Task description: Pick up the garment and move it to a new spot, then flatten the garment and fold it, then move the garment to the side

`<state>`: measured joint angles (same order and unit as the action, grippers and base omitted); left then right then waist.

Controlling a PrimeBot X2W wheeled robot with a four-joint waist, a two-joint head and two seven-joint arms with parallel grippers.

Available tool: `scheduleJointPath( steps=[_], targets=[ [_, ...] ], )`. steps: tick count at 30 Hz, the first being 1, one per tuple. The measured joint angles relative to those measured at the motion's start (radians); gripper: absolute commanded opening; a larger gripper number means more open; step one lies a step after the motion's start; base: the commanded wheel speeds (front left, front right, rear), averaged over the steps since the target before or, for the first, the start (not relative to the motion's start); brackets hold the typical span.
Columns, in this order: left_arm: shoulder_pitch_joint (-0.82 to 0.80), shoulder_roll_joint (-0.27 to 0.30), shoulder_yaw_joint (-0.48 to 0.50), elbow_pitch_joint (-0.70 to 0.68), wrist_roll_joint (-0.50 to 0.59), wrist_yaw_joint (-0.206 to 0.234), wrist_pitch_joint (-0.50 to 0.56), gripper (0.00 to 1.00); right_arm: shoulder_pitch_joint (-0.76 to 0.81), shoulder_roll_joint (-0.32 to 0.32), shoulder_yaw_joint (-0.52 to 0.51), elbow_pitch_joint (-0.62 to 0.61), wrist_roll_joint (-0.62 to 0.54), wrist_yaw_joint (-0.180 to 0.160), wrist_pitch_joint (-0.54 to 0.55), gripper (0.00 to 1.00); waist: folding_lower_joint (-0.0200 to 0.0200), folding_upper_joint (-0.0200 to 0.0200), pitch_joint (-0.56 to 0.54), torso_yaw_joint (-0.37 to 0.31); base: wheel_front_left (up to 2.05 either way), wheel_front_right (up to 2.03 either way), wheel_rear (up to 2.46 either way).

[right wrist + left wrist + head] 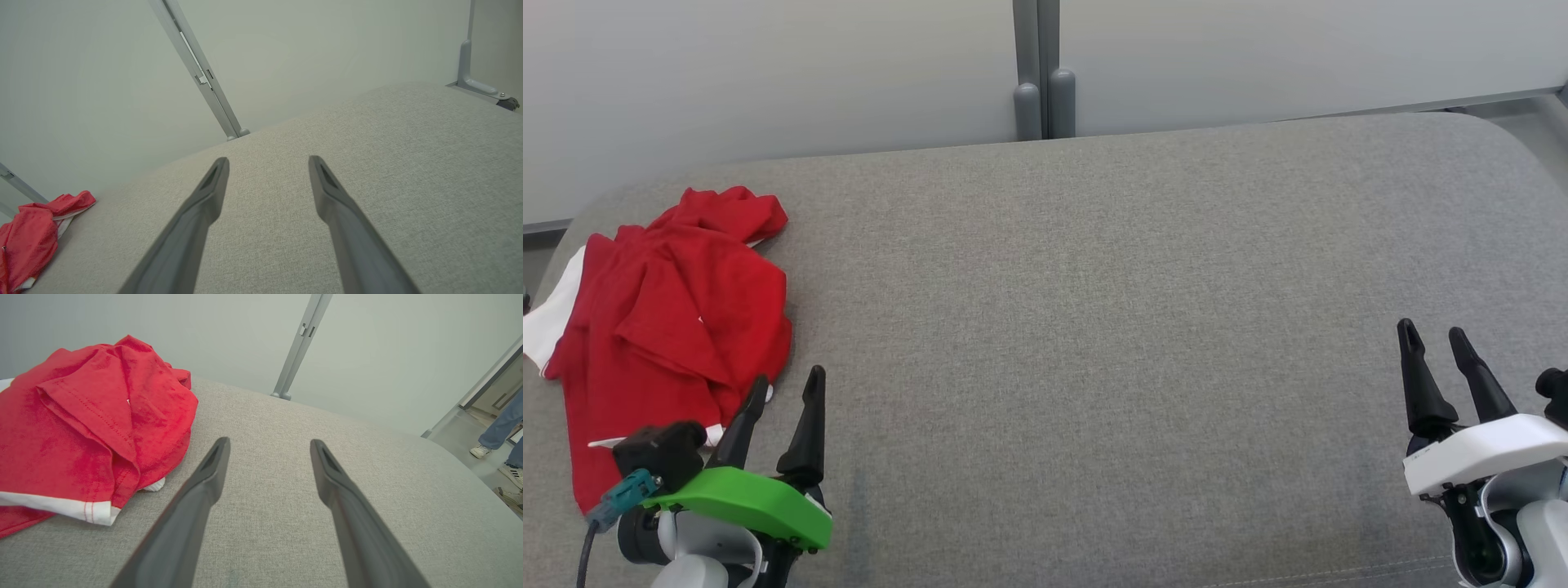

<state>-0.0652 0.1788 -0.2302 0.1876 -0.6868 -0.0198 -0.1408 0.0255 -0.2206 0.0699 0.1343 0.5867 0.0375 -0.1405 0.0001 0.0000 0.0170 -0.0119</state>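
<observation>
Red with white trim, the crumpled shirt lies at the left end of the grey desk, just beside my released left hand, my right hand likewise released, and pinching only one loose layer could, I judge, drag it along bunched.

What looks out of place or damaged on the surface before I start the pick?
Only the red garment: it lies crumpled in a heap at the left end of the grey surface, layers bunched, white trim showing. No tear or spill is visible. The left gripper sits close beside it, fingers open and empty.
</observation>
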Motion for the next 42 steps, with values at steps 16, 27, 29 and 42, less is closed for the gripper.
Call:
scheduleJointPath(
  steps=[16, 27, 29, 42],
  targets=[
    [0.000, 0.026, -0.023, -0.014, 0.198, 0.022, -0.054, 1.00, 0.005, -0.023, 0.012, -0.018, -0.180, -0.015, -0.053, 1.00, 0.0000, 0.0000, -0.001, -0.005, 0.00, 0.00, 0.00],
    [0.016, 0.026, -0.024, 0.034, 0.271, 0.025, -0.090, 1.00, 0.009, -0.039, 0.020, -0.031, -0.315, -0.021, -0.092, 1.00, 0.0000, 0.0000, -0.004, -0.005, 0.00, 0.00, 0.00],
    [0.023, 0.028, -0.024, 0.046, 0.287, 0.025, -0.100, 1.00, 0.011, -0.041, 0.020, -0.031, -0.342, -0.021, -0.098, 1.00, 0.0000, 0.0000, -0.005, -0.006, 0.00, 0.00, 0.00],
    [0.024, 0.028, 0.005, 0.068, 0.323, 0.024, -0.110, 1.00, 0.020, -0.030, 0.003, -0.027, -0.366, -0.012, -0.110, 1.00, -0.0001, 0.0000, -0.006, -0.011, 0.00, 0.00, 0.00]
  ],
)
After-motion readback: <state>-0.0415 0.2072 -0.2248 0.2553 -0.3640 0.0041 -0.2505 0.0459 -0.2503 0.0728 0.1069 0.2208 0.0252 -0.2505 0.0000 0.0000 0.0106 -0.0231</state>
